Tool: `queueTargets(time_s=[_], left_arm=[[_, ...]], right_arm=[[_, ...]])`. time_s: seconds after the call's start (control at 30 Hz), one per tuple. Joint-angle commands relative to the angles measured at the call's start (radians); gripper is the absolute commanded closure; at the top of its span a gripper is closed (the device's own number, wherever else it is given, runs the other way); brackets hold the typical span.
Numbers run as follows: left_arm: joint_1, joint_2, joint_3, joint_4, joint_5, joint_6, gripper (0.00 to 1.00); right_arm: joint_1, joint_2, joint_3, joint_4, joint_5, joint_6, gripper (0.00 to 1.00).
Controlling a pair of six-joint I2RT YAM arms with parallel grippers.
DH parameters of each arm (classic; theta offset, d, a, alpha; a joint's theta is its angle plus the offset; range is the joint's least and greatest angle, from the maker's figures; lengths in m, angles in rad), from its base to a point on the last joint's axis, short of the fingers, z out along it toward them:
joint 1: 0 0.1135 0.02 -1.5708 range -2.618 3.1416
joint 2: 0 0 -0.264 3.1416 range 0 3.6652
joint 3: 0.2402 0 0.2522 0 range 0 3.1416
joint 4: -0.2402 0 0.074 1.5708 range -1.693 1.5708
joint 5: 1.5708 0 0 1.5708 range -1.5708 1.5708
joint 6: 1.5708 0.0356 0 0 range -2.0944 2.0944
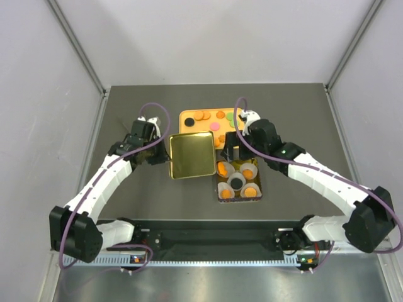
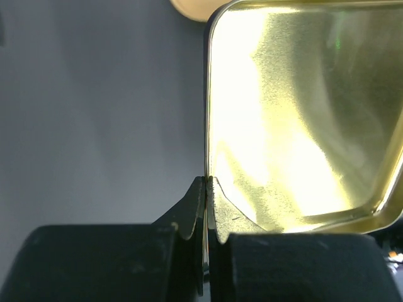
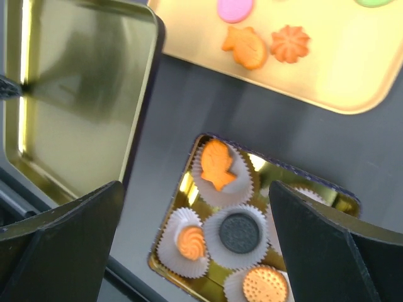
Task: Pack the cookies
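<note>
The cookies lie in two places. Several orange, pink, green and black ones (image 1: 203, 116) sit on an orange tray (image 1: 201, 127). Others rest in white paper cups inside a gold tin (image 1: 217, 189): a fish shape (image 3: 217, 165), a black round one (image 3: 239, 233) and an orange swirl (image 3: 191, 242). My left gripper (image 2: 206, 182) is shut on the left rim of the tin's gold lid (image 2: 302, 113), which stands tilted left of the tin (image 1: 191, 155). My right gripper (image 3: 195, 189) hangs open above the tin (image 3: 186, 186), nothing between its fingers.
The tray (image 3: 327, 69) lies just behind the tin, with a fish cookie (image 3: 244, 47) and a flower cookie (image 3: 290, 43) near its front edge. Grey walls enclose the dark table (image 1: 296, 113) on three sides.
</note>
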Motion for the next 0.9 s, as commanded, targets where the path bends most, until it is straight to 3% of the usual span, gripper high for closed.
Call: queueTargets(time_s=[0.0,0.27,0.47,0.57,0.67,0.7,0.77,0.8,0.83,0.87], left_arm=[[0.003,-0.024,0.033,0.011,0.103,0.004,1.00],[-0.008,-0.034,0.014,0.083,0.186,-0.026,1.00],[-0.028,-0.037,-0.010,0.165,0.219,-0.060,1.00],[-0.043,-0.034,-0.021,0.220,0.226,-0.077,1.00],[-0.066,-0.011,-0.017,0.231,0.204,-0.069,1.00],[-0.078,-0.006,-0.018,0.232,0.198,-0.068,1.00],[-0.091,-0.003,-0.018,0.257,0.195,-0.060,1.00],[-0.106,-0.003,-0.015,0.269,0.193,-0.053,0.99],[-0.114,-0.005,-0.009,0.277,0.190,-0.048,0.96],[-0.118,-0.003,-0.003,0.278,0.181,-0.042,0.87]], right_arm=[[0.016,0.044,0.073,0.092,-0.066,0.037,0.00],[0.011,0.150,0.124,0.173,-0.192,0.100,0.02],[-0.030,0.175,0.122,0.254,-0.315,0.172,0.17],[-0.046,0.169,0.119,0.280,-0.359,0.197,0.31],[-0.056,0.150,0.115,0.280,-0.364,0.211,0.53],[-0.066,0.147,0.113,0.280,-0.365,0.215,0.68],[-0.073,0.135,0.105,0.277,-0.378,0.226,0.83],[-0.084,0.132,0.102,0.277,-0.382,0.232,0.95],[-0.087,0.132,0.101,0.274,-0.396,0.238,1.00],[-0.095,0.129,0.101,0.268,-0.407,0.254,1.00]])
